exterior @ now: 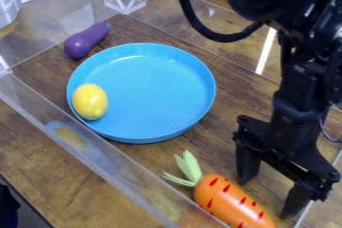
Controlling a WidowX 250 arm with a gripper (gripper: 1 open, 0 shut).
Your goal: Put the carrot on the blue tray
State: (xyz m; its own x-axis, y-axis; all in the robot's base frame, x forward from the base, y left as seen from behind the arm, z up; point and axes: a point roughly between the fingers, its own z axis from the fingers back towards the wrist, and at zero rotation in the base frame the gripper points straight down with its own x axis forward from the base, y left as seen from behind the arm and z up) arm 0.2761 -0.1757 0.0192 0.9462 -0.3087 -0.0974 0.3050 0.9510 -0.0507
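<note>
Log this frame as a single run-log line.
gripper: jaws open, empty | carrot: on table beside gripper | blue tray: holds lemon | task: not done

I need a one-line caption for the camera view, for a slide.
Open gripper standing beside the carrot on the wooden table, with a lemon already in the blue tray.

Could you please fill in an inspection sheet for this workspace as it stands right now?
Surface: wooden table, bare wood visible.
Job's things: carrot lies on the table near the front edge, outside the blue tray.
Clutter: lemon in the tray; eggplant on the table behind it.
Grippers: pincer open, pointing down, right of the carrot, holding nothing.
Cables: black cable looping off the arm.
Surroundings: clear plastic walls.
</note>
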